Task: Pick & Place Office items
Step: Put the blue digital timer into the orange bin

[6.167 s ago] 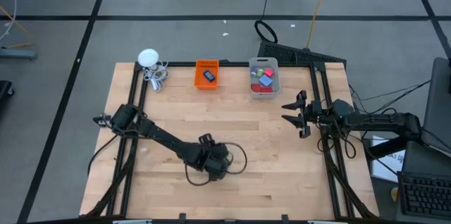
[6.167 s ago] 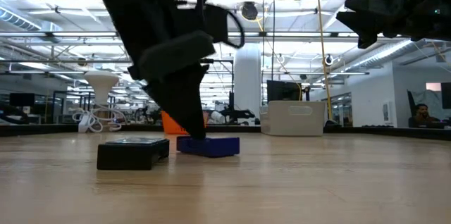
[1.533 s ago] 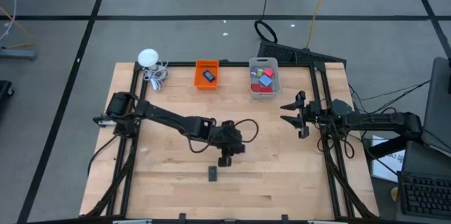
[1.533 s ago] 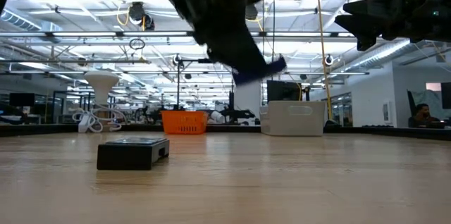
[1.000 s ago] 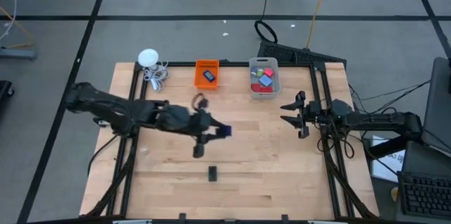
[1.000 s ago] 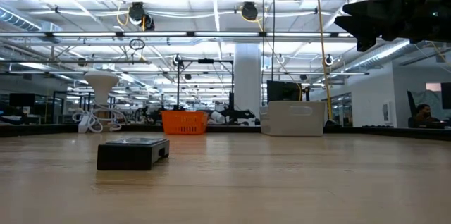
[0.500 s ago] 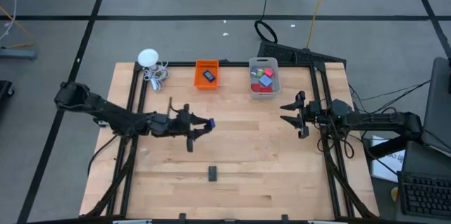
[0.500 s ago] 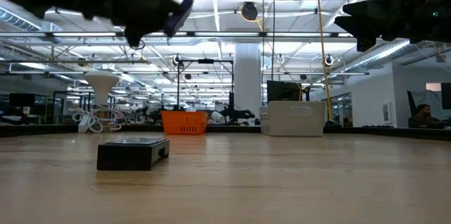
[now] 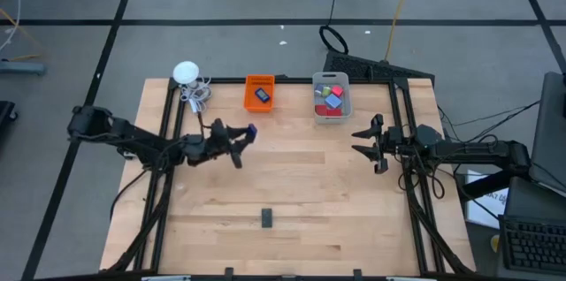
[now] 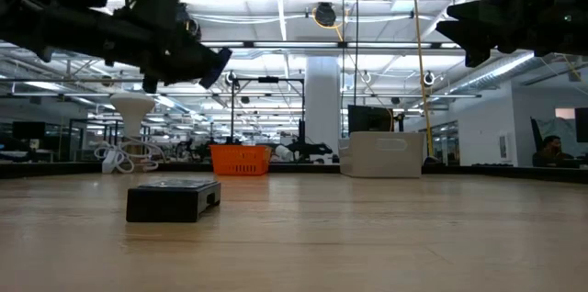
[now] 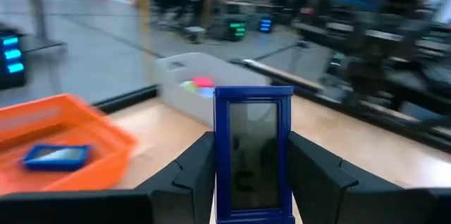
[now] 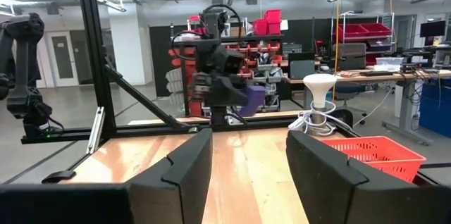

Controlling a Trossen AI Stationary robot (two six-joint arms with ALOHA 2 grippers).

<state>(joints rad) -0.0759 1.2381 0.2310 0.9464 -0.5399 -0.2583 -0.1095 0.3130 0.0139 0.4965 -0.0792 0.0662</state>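
My left gripper hovers above the table, near side of the orange bin, and is shut on a blue flat rectangle with a dark face. That bin holds another blue piece. The clear grey bin holds red, pink and blue blocks. A black flat rectangle lies flat on the table near the near edge, also seen in the low view. My right gripper waits open at the table's right side, touching nothing. My left gripper pinches the blue rectangle between its two fingers, which sit on its long side edges. The fingers come roughly level from the table's left and point square to the piece's face. It is lifted clear of the table, and its free end sticks out above the fingertips.
A white round gadget with a coiled cable sits at the far left corner. Dark frame rails run along the table's left and right sides. Bare wood lies between the bins and the black rectangle.
My left gripper has shut on the blue rectangle, lifted it and swung from above the table's middle toward the far left, ending close to the orange bin. The piece has travelled with it, clear of the table. The black rectangle has stayed where it was.
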